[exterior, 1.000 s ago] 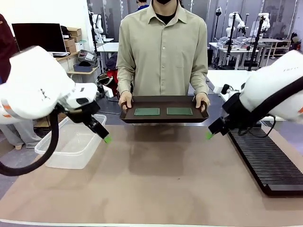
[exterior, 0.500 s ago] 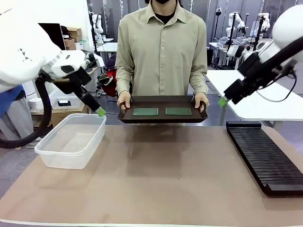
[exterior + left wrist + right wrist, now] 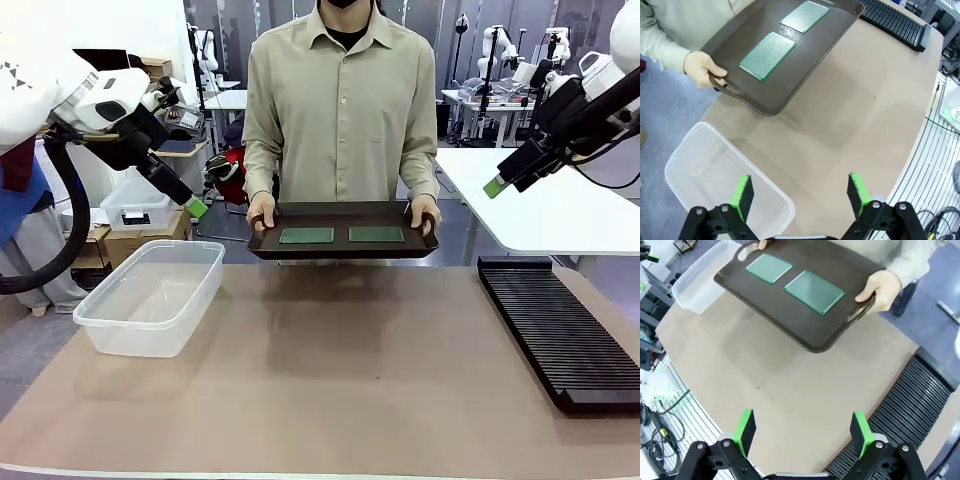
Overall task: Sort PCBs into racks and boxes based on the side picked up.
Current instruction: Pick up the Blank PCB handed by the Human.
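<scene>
Clear tub (image 3: 140,338) lower left, left gripper (image 3: 800,192) upper left, fingers wide apart in the air, two green boards (image 3: 307,236) side by side on a dark tray (image 3: 345,251) held by a person (image 3: 340,110) at centre, right gripper (image 3: 802,432) upper right, equally wide, black rack (image 3: 560,330) lower right.

A: Can any writing be read here?
B: None. The white plastic shell of the left arm (image 3: 25,85) bears a few small dark marks, too blurred to read.
A: And the thin green rectangular circuit boards (image 3: 767,56)?
B: A fine dot grid, no legible print.
</scene>
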